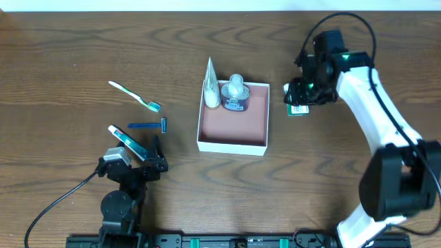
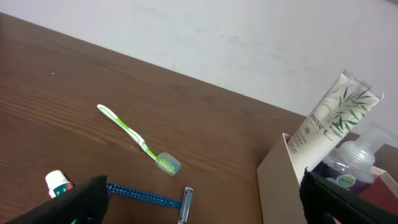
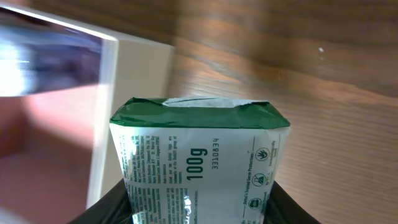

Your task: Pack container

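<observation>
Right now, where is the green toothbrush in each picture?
Overhead: the toothbrush lies on the table in the upper left, to the left of the container.
Left wrist: the toothbrush is left of centre, its bristle end pointing to the lower right.
Right wrist: not in it; the carton fills the view.
Shared landmark: the container's white wall, at the right edge in the left wrist view and at the upper left in the right wrist view.

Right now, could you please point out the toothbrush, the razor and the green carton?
toothbrush (image 1: 133,96): overhead view, middle of its handle.
razor (image 1: 145,125): overhead view, middle of its blue handle.
carton (image 3: 199,168): right wrist view, printed front face.
</observation>
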